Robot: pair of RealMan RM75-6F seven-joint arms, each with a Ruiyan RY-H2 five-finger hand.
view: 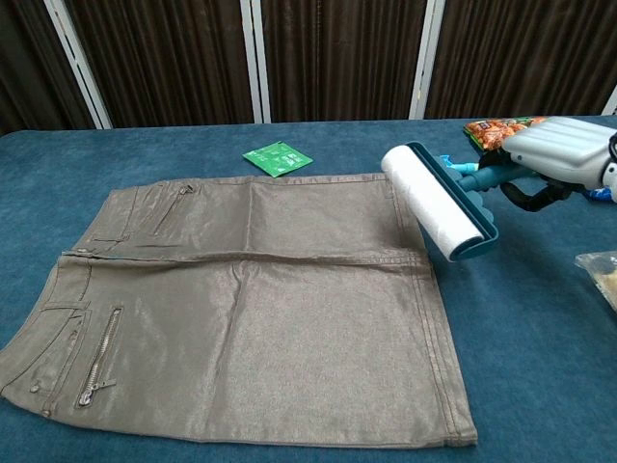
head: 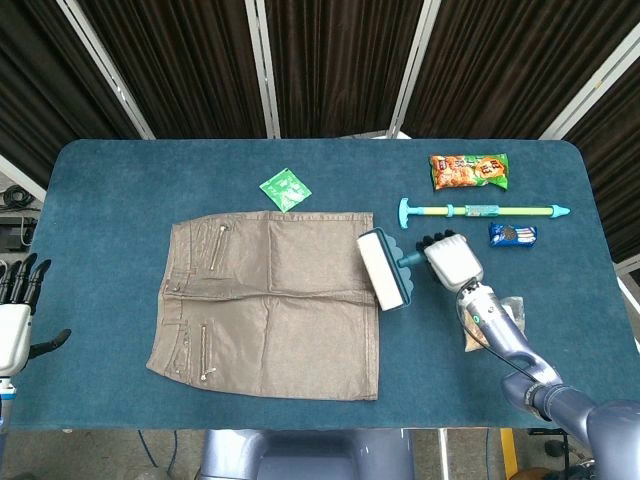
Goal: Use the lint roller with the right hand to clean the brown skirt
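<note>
The brown skirt [head: 270, 290] [view: 251, 309] lies flat in the middle of the blue table, waistband to the left. My right hand [head: 450, 260] [view: 557, 154] grips the teal handle of the lint roller [head: 382, 268] [view: 434, 203]. The roller's white drum hangs lifted over the skirt's right hem edge, tilted. My left hand [head: 14, 310] sits off the table's left edge, holding nothing, its fingers straight and apart.
A green packet [head: 285, 188] lies behind the skirt. On the right lie a snack bag [head: 468, 170], a long teal and yellow toy pump [head: 480, 210], a small blue cookie pack [head: 512, 235], and a clear bag [head: 510, 315] beside my right forearm.
</note>
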